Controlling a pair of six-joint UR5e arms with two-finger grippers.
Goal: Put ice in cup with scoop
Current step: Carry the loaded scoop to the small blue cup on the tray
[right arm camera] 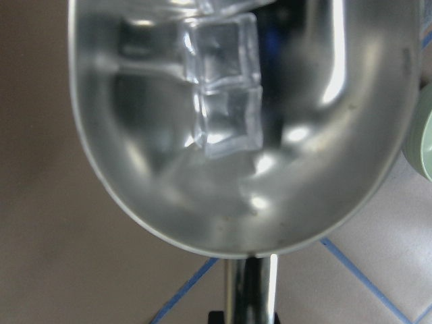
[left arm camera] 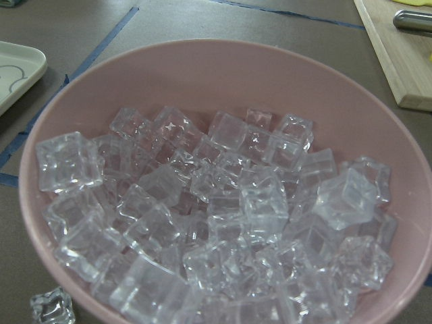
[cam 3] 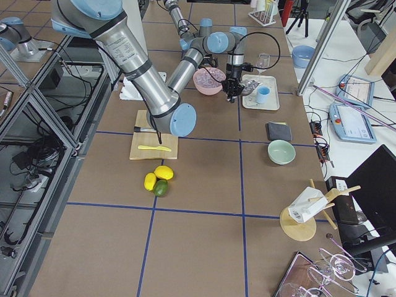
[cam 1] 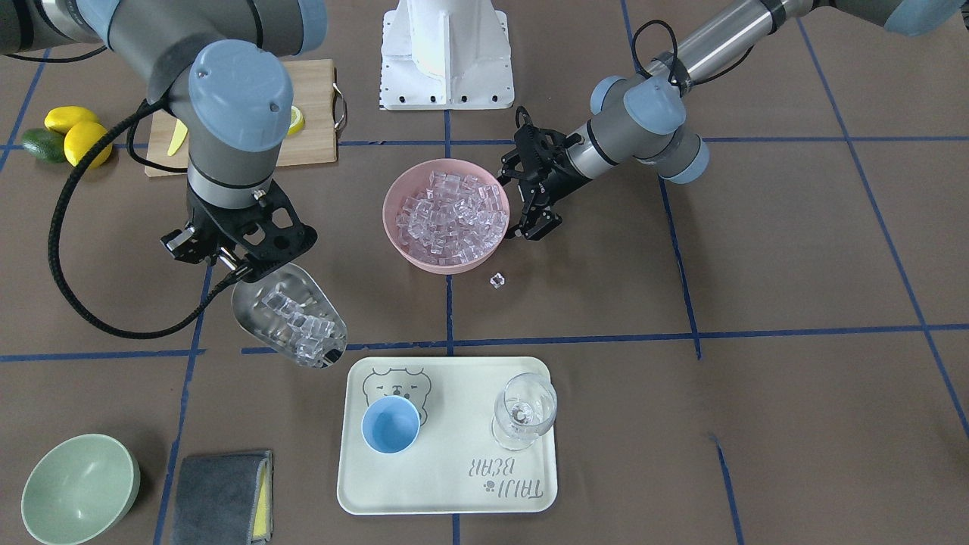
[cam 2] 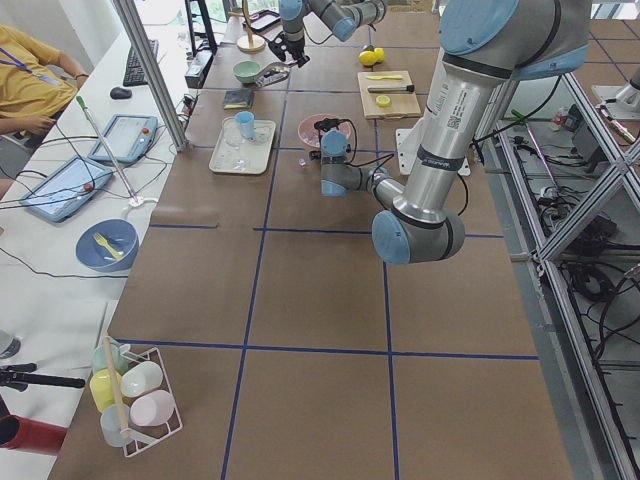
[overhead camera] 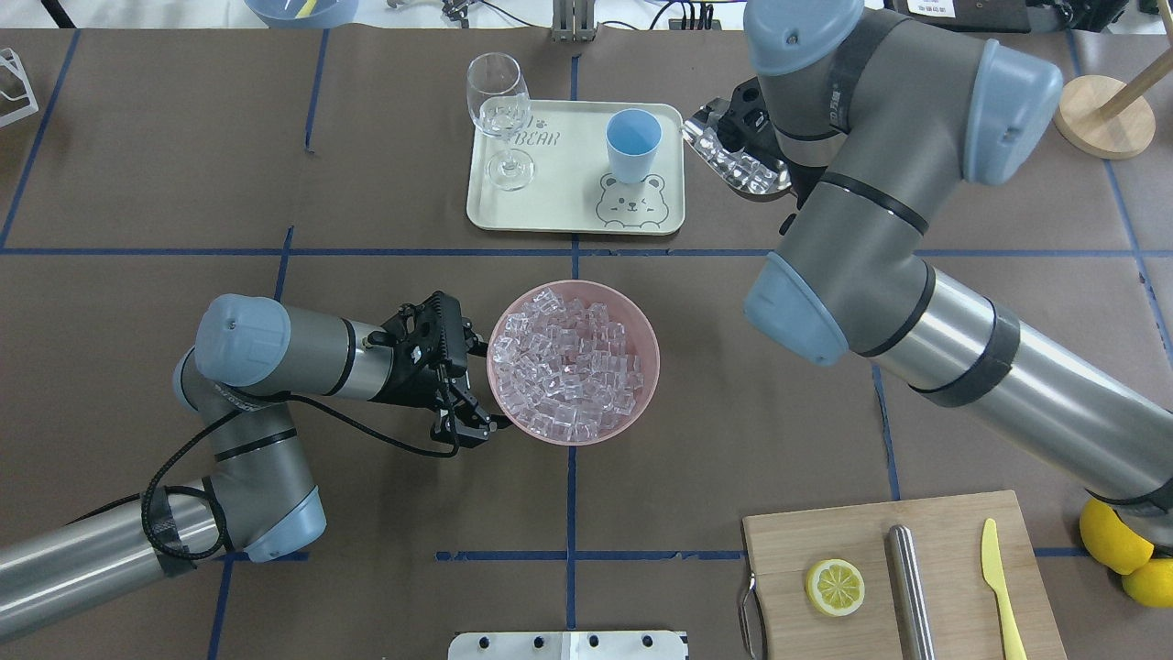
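My right gripper (cam 1: 231, 263) is shut on the handle of the steel scoop (cam 1: 288, 318), which holds several ice cubes (right arm camera: 226, 101). The scoop (overhead camera: 738, 160) hangs tilted above the table, just off the tray's edge, apart from the light-blue cup (cam 1: 390, 424). The cup (overhead camera: 632, 145) stands upright on the cream tray (cam 1: 454, 484). A pink bowl (overhead camera: 641, 367) full of ice (left arm camera: 223, 223) sits mid-table. My left gripper (overhead camera: 467, 423) rests beside the bowl's rim; its fingers are open, with nothing seen between them.
A clear stemmed glass (cam 1: 524, 412) stands on the tray next to the cup. One loose ice cube (cam 1: 496, 280) lies by the pink bowl. A pale green bowl (cam 1: 79, 488) and grey cloth (cam 1: 223, 496) lie on the operators' side. A cutting board (overhead camera: 916, 568) and lemons (cam 1: 83, 140) are near the robot.
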